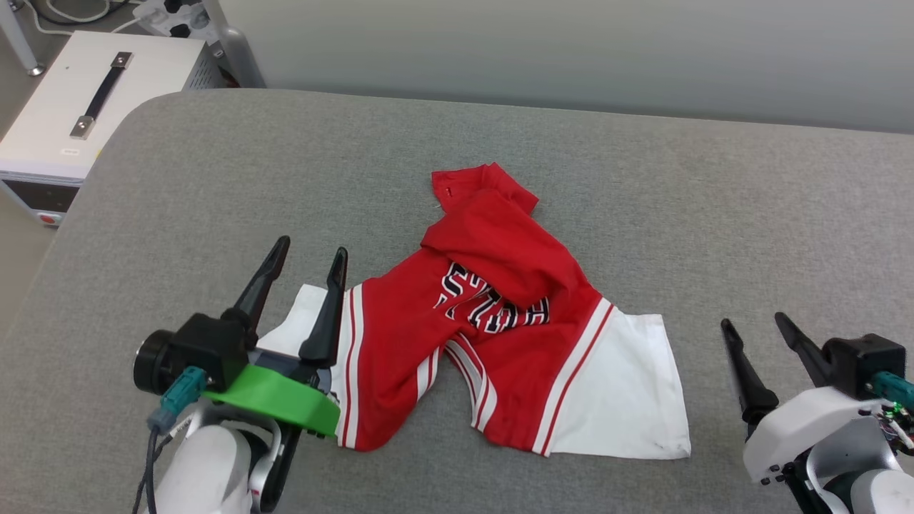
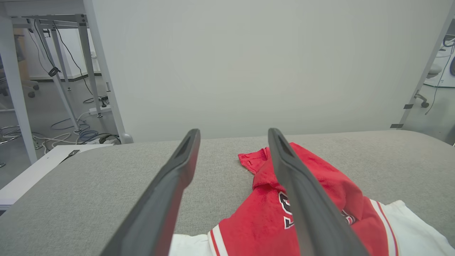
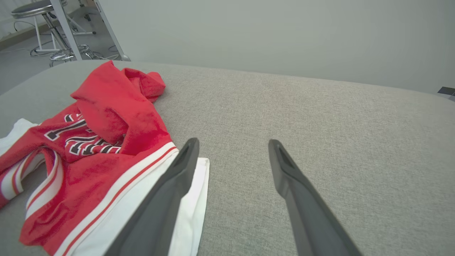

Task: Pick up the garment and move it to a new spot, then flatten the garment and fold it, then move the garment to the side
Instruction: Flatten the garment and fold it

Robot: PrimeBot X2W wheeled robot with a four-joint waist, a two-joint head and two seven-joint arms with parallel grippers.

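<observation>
I've got the shirt (image 1: 514, 314) lying in a heap about the middle of the grey padded table (image 1: 214, 178), a bit nearer my side than the far edge. Its two white sleeves are spread out to left and right and lie fairly flat. The red body between them is bunched up, with a thick fold thrown over toward the far side that covers part of the black lettering. The striped collar sags open on the near side, with grey table showing through the gap. My left claw (image 1: 313, 246) has its two fingers well apart with nothing between them. It sits at the left sleeve, and from the head camera its inner finger crosses the white cloth just beside the striped trim; the tip hangs well above the fabric. From the left wrist camera the sleeve shows low between the fingers, and the red bunch is behind the right-hand finger. My right claw (image 1: 753, 321) is spread wide as well and holds nothing. It is over bare table off to the right of the right sleeve, clear of the cloth's edge. A white box (image 1: 64, 107) with a black handle stands on the floor past the table's far left corner.
</observation>
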